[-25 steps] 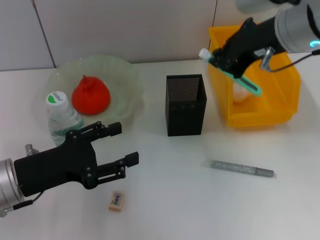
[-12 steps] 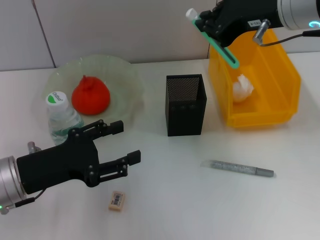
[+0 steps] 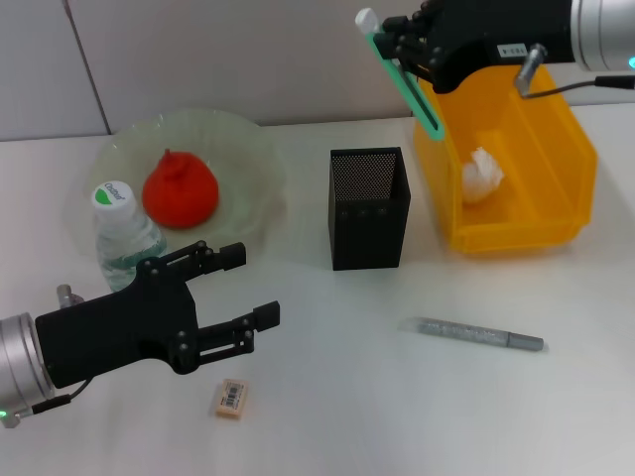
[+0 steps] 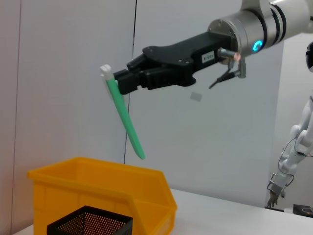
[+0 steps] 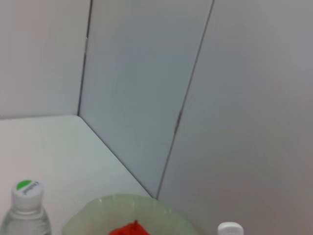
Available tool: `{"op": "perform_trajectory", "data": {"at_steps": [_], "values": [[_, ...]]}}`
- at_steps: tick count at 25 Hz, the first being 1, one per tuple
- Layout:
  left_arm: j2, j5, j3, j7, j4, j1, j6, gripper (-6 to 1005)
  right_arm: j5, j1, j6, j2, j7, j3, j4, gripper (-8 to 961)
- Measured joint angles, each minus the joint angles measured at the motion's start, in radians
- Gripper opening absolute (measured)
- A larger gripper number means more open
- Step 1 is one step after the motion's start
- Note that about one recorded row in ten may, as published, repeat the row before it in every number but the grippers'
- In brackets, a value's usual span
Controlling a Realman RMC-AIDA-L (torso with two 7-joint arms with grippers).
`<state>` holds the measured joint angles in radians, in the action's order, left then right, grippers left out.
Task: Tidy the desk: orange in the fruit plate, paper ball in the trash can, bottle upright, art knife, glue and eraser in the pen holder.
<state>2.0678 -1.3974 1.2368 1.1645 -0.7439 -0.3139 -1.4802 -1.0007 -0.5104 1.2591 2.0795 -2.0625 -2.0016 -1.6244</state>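
My right gripper (image 3: 405,42) is shut on the green glue stick (image 3: 402,77) with a white cap, holding it tilted in the air between the black mesh pen holder (image 3: 368,208) and the yellow trash can (image 3: 556,169). The left wrist view shows the same glue (image 4: 124,120) hanging from that gripper (image 4: 126,81). The paper ball (image 3: 482,176) lies in the trash can. The orange (image 3: 180,188) sits in the fruit plate (image 3: 248,139), and the bottle (image 3: 121,233) stands upright beside it. My left gripper (image 3: 248,288) hovers open well above the desk. The silver art knife (image 3: 476,334) lies on the desk.
A white wall runs close behind the desk. The pen holder (image 4: 90,223) stands in front of the trash can (image 4: 98,191) in the left wrist view. The right wrist view looks over the bottle (image 5: 27,213) and plate (image 5: 161,210).
My right gripper has carried the glue up and leftward, from over the trash can toward the pen holder. The left arm has barely shifted.
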Motion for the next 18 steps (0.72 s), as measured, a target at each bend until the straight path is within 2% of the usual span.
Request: {"op": "perform_trajectory", "data": {"at_steps": [6,18], "values": [[0.002,0.006,0.0,-0.022,0.02,-0.006,0.0,727,-0.141,0.029,0.03,-0.002,0.137,-0.072,0.08,90],[0.003,0.007,0.004,-0.024,0.031,-0.019,-0.003,724,-0.397,0.019,0.197,-0.013,0.414,-0.288,0.332,90]]}}
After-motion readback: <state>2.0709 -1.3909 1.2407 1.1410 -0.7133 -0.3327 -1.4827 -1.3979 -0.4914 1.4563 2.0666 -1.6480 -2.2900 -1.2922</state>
